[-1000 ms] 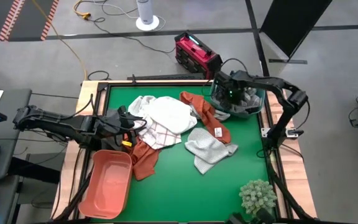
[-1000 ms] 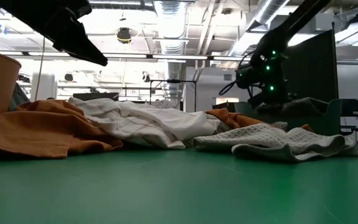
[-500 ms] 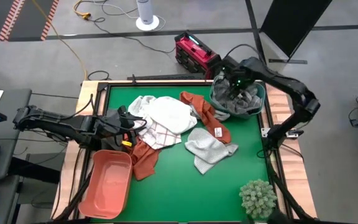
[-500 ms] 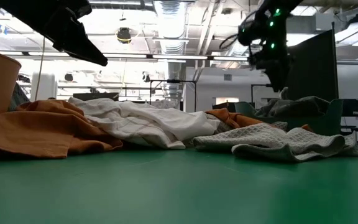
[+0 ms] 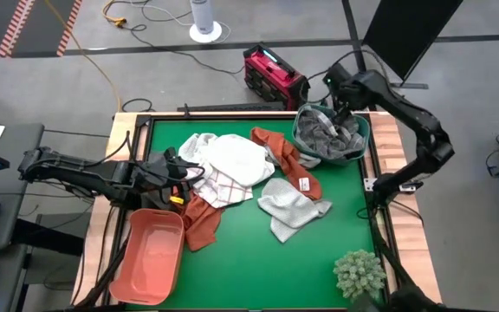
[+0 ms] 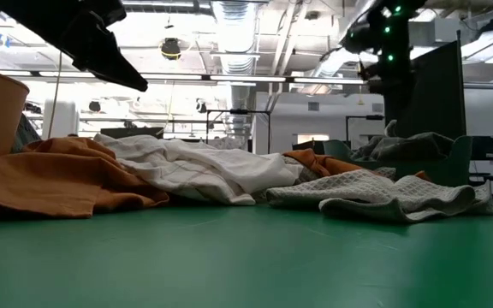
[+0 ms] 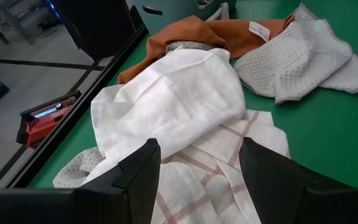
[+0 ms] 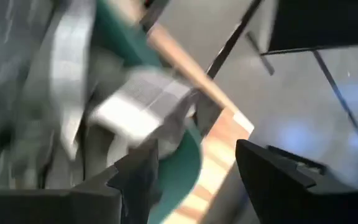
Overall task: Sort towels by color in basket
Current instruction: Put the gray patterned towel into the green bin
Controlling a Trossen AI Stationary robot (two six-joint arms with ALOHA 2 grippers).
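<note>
**Over the far-right basket: one grey towel dropped, more to sort**

Above the teal basket (image 5: pixel 359 149) at the table's far right corner, my right gripper (image 5: pixel 340 89) hangs with its jaws spread and nothing between them. Grey checked cloth (image 5: pixel 329 135) lies heaped inside the basket, one fold draped over the rim. I judge this the drop step of one grey piece, just done.

My left gripper (image 7: pixel 197 163) waits near the left edge, jaws apart and empty, just short of the white towel (image 7: pixel 173 99) and the white checked towel (image 7: pixel 213 180) under it.

The next move, as I read it, calls for my right arm to reach back down into the teal basket. The plain grey towel (image 5: pixel 289 204) lies flat and rumpled near the middle-right, its long axis running roughly from the basket side toward the near edge, one corner pointing at the near edge. A rust-orange towel (image 5: pixel 286 158) overlaps its far end.

The salmon basket (image 5: pixel 150 256) at the near left holds nothing.
</note>
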